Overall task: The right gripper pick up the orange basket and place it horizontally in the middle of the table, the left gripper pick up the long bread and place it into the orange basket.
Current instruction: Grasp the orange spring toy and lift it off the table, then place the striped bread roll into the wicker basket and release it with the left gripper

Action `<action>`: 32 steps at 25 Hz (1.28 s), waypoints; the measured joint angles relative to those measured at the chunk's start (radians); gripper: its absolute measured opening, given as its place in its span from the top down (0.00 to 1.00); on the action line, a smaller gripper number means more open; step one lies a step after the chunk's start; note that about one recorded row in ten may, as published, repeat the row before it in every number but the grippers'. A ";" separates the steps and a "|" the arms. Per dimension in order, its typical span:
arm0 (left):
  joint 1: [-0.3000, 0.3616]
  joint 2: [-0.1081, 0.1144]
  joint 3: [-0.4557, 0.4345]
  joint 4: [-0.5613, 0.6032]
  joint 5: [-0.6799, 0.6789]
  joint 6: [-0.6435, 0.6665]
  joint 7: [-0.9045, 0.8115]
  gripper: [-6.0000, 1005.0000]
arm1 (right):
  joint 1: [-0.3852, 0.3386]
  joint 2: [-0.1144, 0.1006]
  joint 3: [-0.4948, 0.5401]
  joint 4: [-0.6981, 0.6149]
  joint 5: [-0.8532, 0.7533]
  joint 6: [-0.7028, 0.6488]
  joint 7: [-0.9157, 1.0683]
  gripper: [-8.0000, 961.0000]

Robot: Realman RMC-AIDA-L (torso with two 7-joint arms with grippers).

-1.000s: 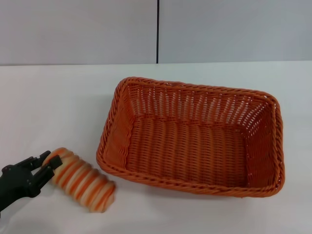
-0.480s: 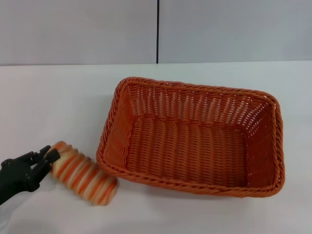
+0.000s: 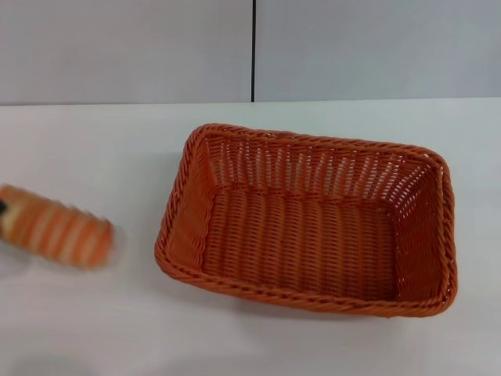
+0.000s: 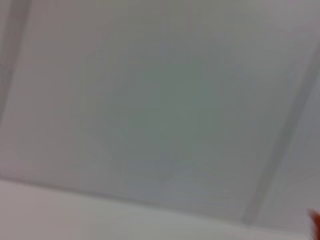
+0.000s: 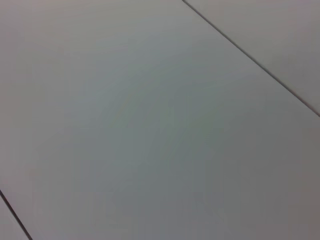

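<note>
The orange basket [image 3: 185,223] lies flat on the white table [image 3: 94,157], a little right of centre, with its long side across the view and nothing inside it. The long bread [image 3: 56,228], striped orange and cream, hangs blurred above the table at the far left, casting a faint shadow below it. Only a black sliver of my left gripper [image 3: 2,208] shows at the picture's edge, at the bread's outer end, shut on the loaf. My right gripper is out of view. Both wrist views show only grey wall, apart from a strip of white tabletop and an orange speck [image 4: 315,220] in the left wrist view.
A grey wall with a dark vertical seam [image 3: 254,51] stands behind the table. White tabletop lies between the bread and the basket's left rim, and in front of the basket.
The bread has risen off the table and moved left and up, away from the basket's front-left corner. My left gripper has drawn back almost out of the picture. The basket has not moved.
</note>
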 joint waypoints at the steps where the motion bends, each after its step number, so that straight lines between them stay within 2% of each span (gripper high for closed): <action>1: -0.001 0.006 -0.133 -0.001 0.000 0.008 -0.013 0.84 | -0.001 0.001 0.000 0.000 0.000 0.000 0.000 0.41; 3: -0.008 0.005 -0.239 -0.008 -0.001 0.025 -0.032 0.84 | -0.002 0.001 0.000 0.000 0.000 0.000 0.000 0.41; 5: -0.010 0.005 -0.260 -0.009 0.000 0.030 -0.036 0.84 | -0.003 0.002 0.000 0.000 0.000 0.000 0.000 0.41; 6: -0.032 -0.008 -0.337 -0.014 -0.002 0.071 -0.047 0.84 | -0.003 0.003 0.000 0.000 0.000 0.000 0.000 0.41; 7: -0.047 -0.017 -0.356 -0.015 -0.002 0.094 -0.048 0.84 | -0.003 0.003 0.000 0.000 0.000 -0.001 0.000 0.41; 8: -0.047 -0.017 -0.356 -0.015 -0.002 0.094 -0.048 0.84 | -0.003 0.003 0.000 0.000 -0.001 -0.002 0.000 0.41; 11: -0.113 -0.034 -0.374 -0.041 -0.002 0.156 -0.052 0.84 | 0.000 0.003 0.000 0.001 -0.001 -0.007 0.000 0.41; 15: -0.159 -0.034 -0.368 -0.093 0.000 0.184 -0.046 0.85 | 0.001 0.006 0.000 0.002 -0.002 -0.009 0.000 0.41; 16: -0.213 -0.037 -0.349 -0.145 0.006 0.201 -0.029 0.86 | 0.001 0.007 0.000 0.002 -0.002 -0.010 0.000 0.41; 19: -0.266 -0.039 -0.278 -0.205 0.008 0.202 0.006 0.86 | 0.000 0.010 0.000 0.005 -0.002 -0.014 0.000 0.41; 20: -0.266 -0.039 -0.278 -0.205 0.008 0.202 0.006 0.86 | -0.002 0.010 0.000 0.006 -0.002 -0.015 0.000 0.41; 21: -0.307 -0.042 -0.208 -0.243 0.009 0.197 0.047 0.86 | -0.002 0.011 0.000 0.007 -0.002 -0.015 0.000 0.41; 22: -0.321 -0.045 -0.175 -0.253 0.010 0.196 0.075 0.86 | -0.003 0.011 0.000 0.007 -0.002 -0.016 0.000 0.41; 24: -0.339 -0.048 -0.125 -0.264 0.010 0.197 0.127 0.86 | -0.007 0.012 0.000 0.008 -0.002 -0.021 0.000 0.41; 29: -0.362 -0.047 -0.074 -0.306 0.006 0.186 0.197 0.89 | -0.008 0.012 0.000 0.008 -0.002 -0.026 0.000 0.41; 32: -0.360 -0.047 -0.074 -0.307 0.005 0.186 0.201 0.77 | -0.006 0.012 0.000 0.008 -0.002 -0.026 0.000 0.41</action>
